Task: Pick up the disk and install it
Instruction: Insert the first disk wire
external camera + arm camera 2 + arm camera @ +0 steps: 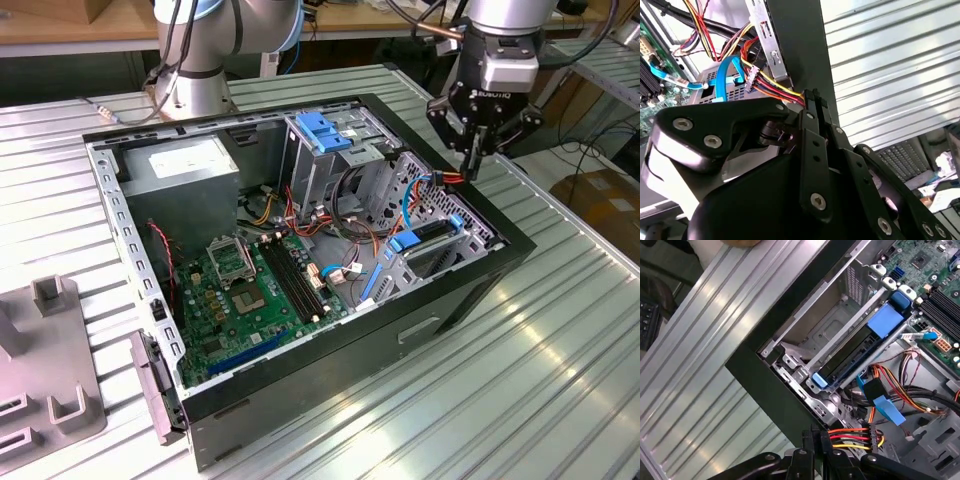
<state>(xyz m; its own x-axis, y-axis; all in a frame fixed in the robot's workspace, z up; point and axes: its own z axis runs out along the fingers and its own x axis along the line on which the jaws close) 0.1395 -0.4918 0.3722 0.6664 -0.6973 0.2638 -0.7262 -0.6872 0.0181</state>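
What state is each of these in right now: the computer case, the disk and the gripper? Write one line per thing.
computer case: lying on its side, side panel off, inside exposed.
disk: lying in the drive bay between the metal rails, not held.
gripper: shut, holding a power cable's connector, above the case's edge beside the drive bay.

One computer case [330,375], one disk [432,236], one motherboard [235,305], two arms [500,45].
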